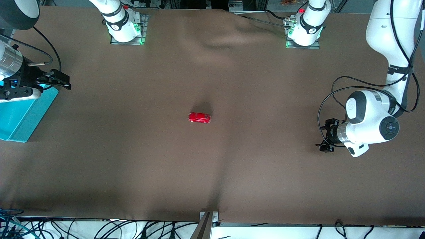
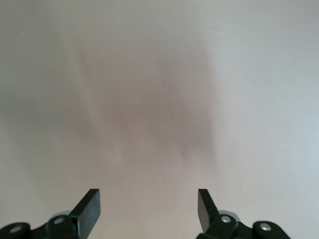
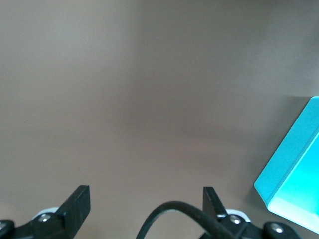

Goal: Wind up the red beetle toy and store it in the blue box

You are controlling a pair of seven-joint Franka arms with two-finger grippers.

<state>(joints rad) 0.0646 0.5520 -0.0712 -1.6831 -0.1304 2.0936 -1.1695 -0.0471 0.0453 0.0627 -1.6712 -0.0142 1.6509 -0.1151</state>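
1. Sitting at the left edge of the front frame, the blue box (image 1: pixel 20 114) is resting on the brown table cloth (image 1: pixel 212 159) at the right arm's end of the table, cut off by the frame edge; no writing is showing on its smooth sides.
2. Hovering above that box, in the upper left of the frame, the right gripper (image 1: pixel 54 80) is holding nothing; its wrist view is showing both fingers (image 3: pixel 75 204) spread wide over bare cloth, with a corner of the box at the frame's edge.
3. Lying in the centre of the frame, the red beetle toy (image 1: pixel 200 117) is sitting alone on the cloth, well apart from the box and both grippers, with open cloth on every side.
4. Hanging at the right of the frame, over the left arm's end of the table, the left gripper (image 1: pixel 326 135) is gripping nothing; its fingers (image 2: pixel 88 209) are standing wide apart.
5. No readable lettering is showing on the arms.
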